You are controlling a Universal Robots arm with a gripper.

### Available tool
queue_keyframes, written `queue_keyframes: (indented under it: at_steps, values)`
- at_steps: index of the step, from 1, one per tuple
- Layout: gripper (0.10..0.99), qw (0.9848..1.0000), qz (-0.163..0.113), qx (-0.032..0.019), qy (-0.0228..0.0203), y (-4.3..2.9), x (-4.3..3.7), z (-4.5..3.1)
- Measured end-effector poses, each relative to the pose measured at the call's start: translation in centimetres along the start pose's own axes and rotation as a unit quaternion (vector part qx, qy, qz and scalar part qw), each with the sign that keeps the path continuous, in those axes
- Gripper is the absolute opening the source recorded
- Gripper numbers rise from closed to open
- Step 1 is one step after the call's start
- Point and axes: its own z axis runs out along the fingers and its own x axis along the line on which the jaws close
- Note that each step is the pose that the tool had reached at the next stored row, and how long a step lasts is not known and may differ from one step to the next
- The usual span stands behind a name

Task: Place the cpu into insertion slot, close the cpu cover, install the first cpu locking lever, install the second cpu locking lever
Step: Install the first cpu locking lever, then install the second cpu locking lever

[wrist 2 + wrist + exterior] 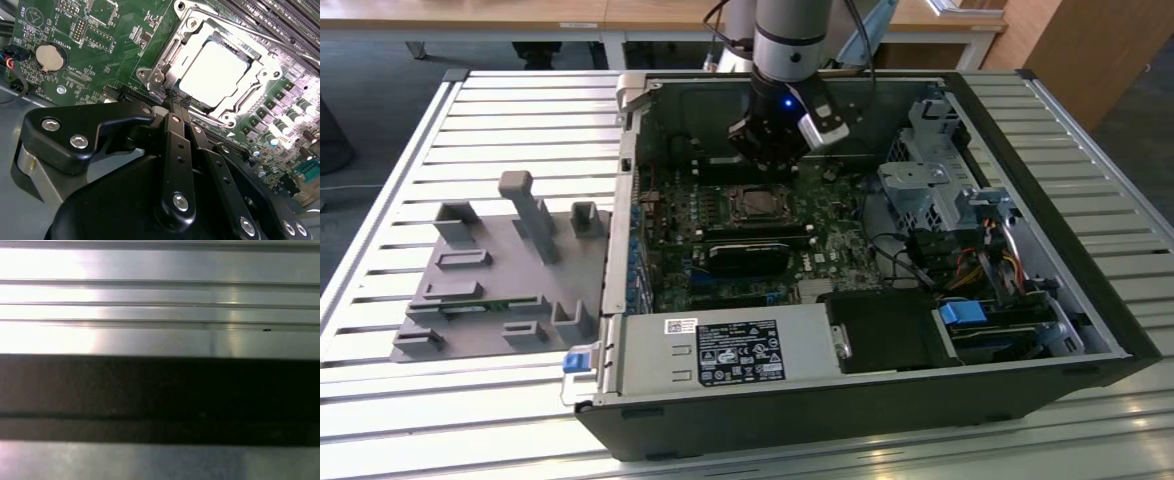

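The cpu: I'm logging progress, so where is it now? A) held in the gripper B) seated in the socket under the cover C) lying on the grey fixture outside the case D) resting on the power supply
B: in the second wrist view the cpu lies in the socket, framed by the cpu cover, with the gripper close beside it, holding nothing.

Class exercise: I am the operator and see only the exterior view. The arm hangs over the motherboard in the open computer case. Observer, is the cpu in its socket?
Observer: Yes. In the second wrist view the cpu lies flat in the socket, silver top up.
Operator: And the cpu cover?
Observer: The cpu cover lies down around it, its window framing the chip.
Operator: Where is the pincer?
Observer: The pincer has its tip at the socket's edge, beside the cover's corner.
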Motion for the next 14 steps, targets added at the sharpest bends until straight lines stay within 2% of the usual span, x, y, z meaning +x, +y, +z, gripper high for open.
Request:
queue_keyframes:
  at_steps: [14]
  values:
    - [0.106, 1.0, 0.0, 0.0, 0.0, -0.56, -0.08, -0.01]
